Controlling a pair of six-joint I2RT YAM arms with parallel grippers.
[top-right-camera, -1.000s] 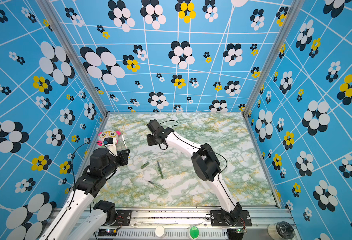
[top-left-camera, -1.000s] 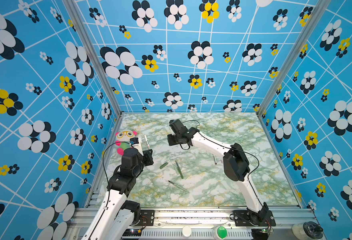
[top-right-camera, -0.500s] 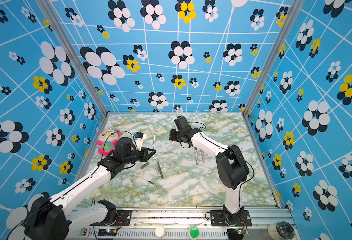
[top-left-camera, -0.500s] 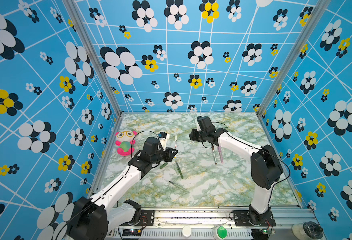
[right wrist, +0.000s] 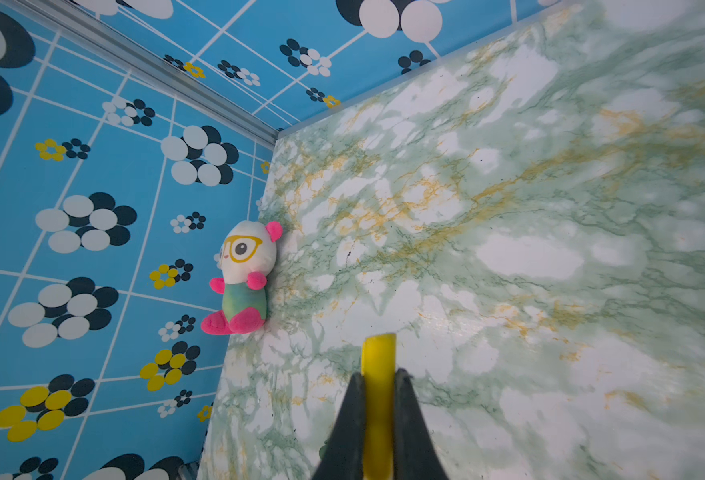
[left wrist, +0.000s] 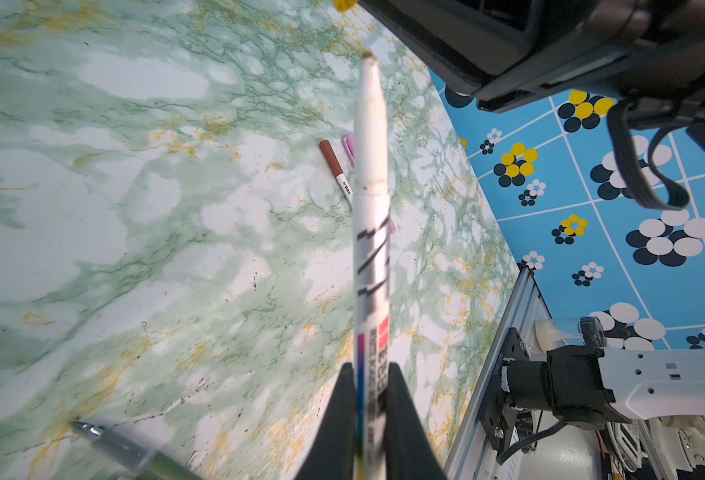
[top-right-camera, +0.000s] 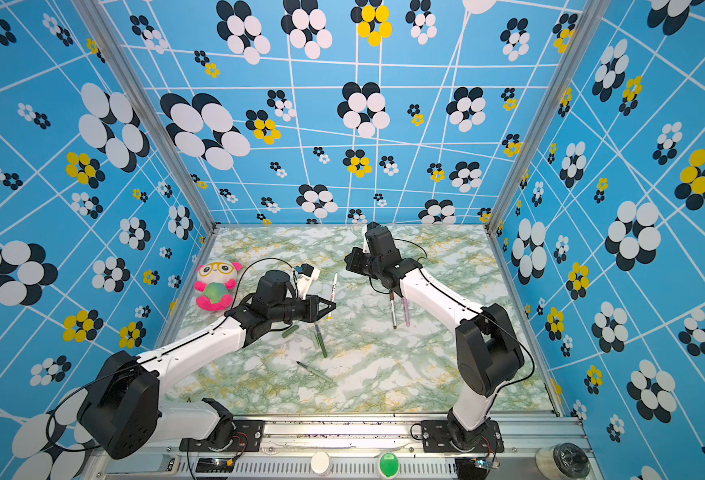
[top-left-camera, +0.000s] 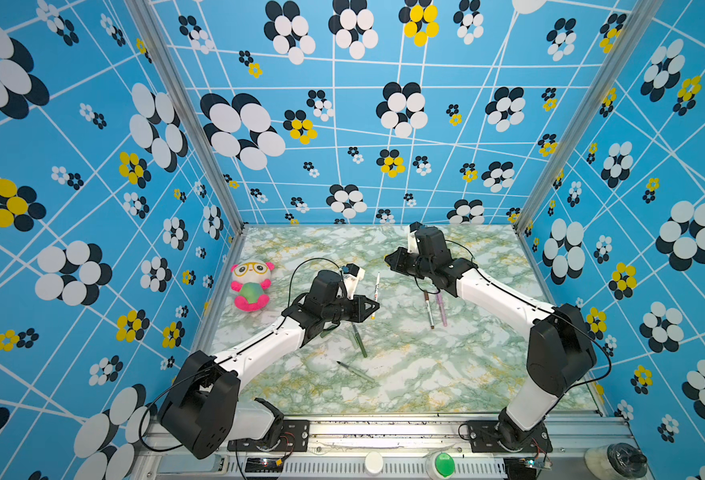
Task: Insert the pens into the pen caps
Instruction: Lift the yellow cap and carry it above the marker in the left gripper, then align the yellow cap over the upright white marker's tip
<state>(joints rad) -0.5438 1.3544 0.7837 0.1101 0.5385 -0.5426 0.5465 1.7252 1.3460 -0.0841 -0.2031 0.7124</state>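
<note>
A thin white-barrelled stick pen is clamped in the left claw over the green-veined marble surface; a short yellow plastic cap is pinched in the right claw, held near the pen's bare tip, not touching

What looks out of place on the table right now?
A plush toy sits near the left edge of the table; it has nothing to do with pens. Nothing else stands out: the left gripper is shut on the white pen, the right gripper on the yellow cap.
</note>
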